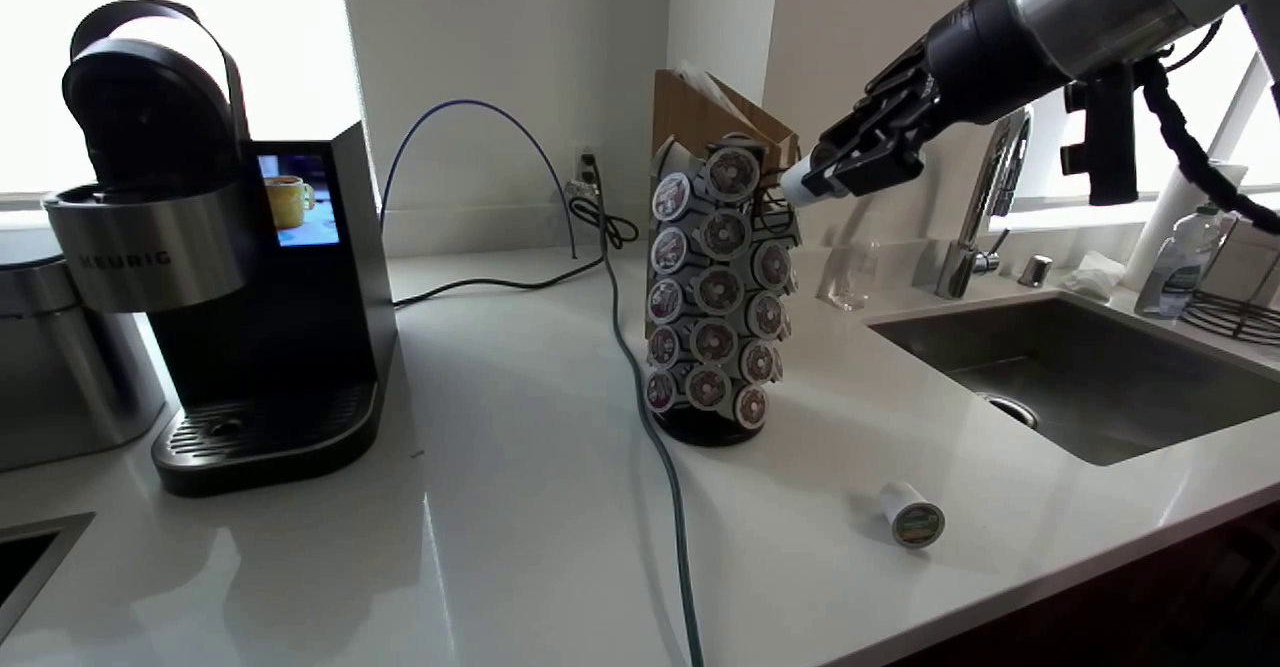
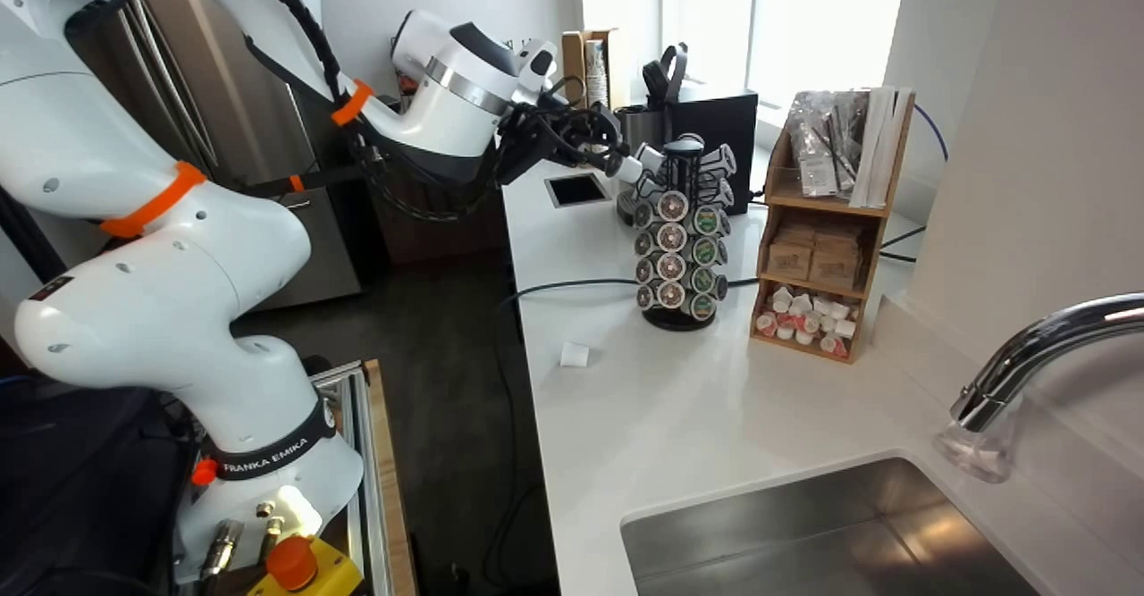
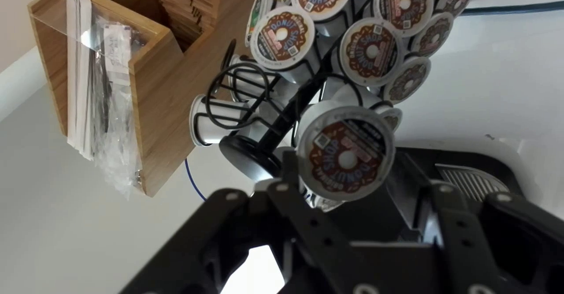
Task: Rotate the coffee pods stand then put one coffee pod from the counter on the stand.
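I face a white counter; on it sit the coffee maker, stand and wooden rack, a cord runs across, and a loose pod lies on its side.

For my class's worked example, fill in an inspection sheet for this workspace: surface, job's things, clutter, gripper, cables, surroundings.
Surface: white counter, smooth, glossy.
Job's things: coffee pods stand, upright; coffee pod, close to the stand's upper part, contact with it unclear.
Clutter: loose pod lying on its side; wooden organizer near the stand.
Gripper: closed on the coffee pod.
Cables: dark cable crosses the counter between stand and coffee maker.
Surroundings: coffee maker's lid raised; steel sink.
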{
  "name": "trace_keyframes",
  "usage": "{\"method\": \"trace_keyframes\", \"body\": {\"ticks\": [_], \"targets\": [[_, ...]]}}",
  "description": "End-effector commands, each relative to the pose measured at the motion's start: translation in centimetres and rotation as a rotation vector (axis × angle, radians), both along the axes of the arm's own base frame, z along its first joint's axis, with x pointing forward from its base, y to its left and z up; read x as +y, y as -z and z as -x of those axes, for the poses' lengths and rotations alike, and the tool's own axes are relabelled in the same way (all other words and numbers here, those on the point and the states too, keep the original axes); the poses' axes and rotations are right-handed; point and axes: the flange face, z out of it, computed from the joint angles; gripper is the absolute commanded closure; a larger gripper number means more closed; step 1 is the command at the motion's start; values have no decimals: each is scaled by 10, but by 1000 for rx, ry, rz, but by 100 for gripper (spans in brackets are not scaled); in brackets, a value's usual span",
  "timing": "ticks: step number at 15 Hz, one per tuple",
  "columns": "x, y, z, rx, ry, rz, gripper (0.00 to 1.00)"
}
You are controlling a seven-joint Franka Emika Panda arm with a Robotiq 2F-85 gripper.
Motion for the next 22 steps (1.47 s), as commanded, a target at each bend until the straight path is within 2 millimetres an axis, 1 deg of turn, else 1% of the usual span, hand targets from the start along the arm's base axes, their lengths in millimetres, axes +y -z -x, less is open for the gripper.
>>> {"method": "trace_keyframes", "body": {"ticks": [1, 9, 22], "targets": [[1, 8, -6, 15, -26, 6, 71], [4, 20, -12, 24, -69, 21, 71], [-9, 49, -26, -11, -97, 67, 71]]}}
